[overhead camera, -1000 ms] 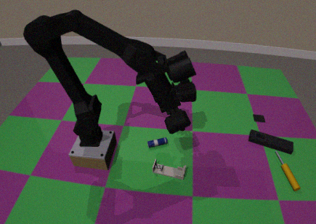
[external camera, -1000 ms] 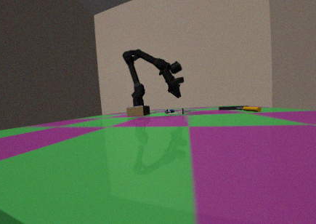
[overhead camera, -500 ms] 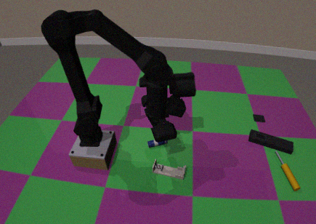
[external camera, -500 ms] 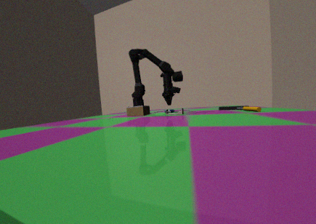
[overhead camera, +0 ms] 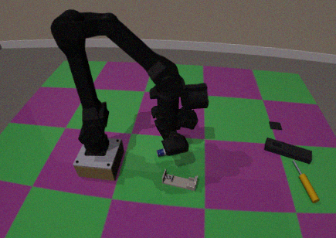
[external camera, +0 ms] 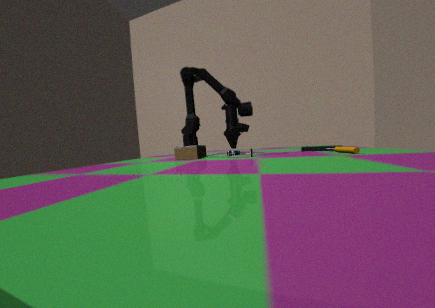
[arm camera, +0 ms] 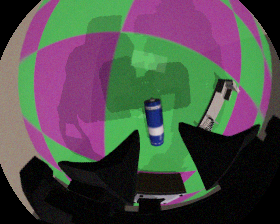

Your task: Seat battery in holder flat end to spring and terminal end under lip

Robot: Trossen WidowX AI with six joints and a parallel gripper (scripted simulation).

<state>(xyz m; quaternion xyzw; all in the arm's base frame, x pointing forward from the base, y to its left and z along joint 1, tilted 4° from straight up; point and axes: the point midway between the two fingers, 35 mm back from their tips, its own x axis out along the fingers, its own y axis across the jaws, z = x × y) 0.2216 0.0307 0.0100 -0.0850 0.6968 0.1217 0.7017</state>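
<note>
The blue battery (overhead camera: pixel 161 152) (external camera: pixel 233 153) (arm camera: pixel 153 120) with a white band lies on its side on a green mat square. In the top view the gripper hides most of it. The pale holder (overhead camera: pixel 180 182) (arm camera: pixel 214 107) lies empty beside it, nearer the top camera. Its coiled spring end is at the left in that view, the other raised end at the right. My gripper (overhead camera: pixel 175 150) (external camera: pixel 233 147) (arm camera: pixel 159 129) points down, partly open and empty, just above the battery. In the wrist view the battery shows between the two fingertips, touching neither.
A black block (overhead camera: pixel 287 150), a small dark square piece (overhead camera: pixel 275 125) and a screwdriver with a yellow handle (overhead camera: pixel 309 188) (external camera: pixel 347 149) lie far to the right in the top view. The arm's base box (overhead camera: pixel 95 172) (external camera: pixel 186 153) stands left of the battery.
</note>
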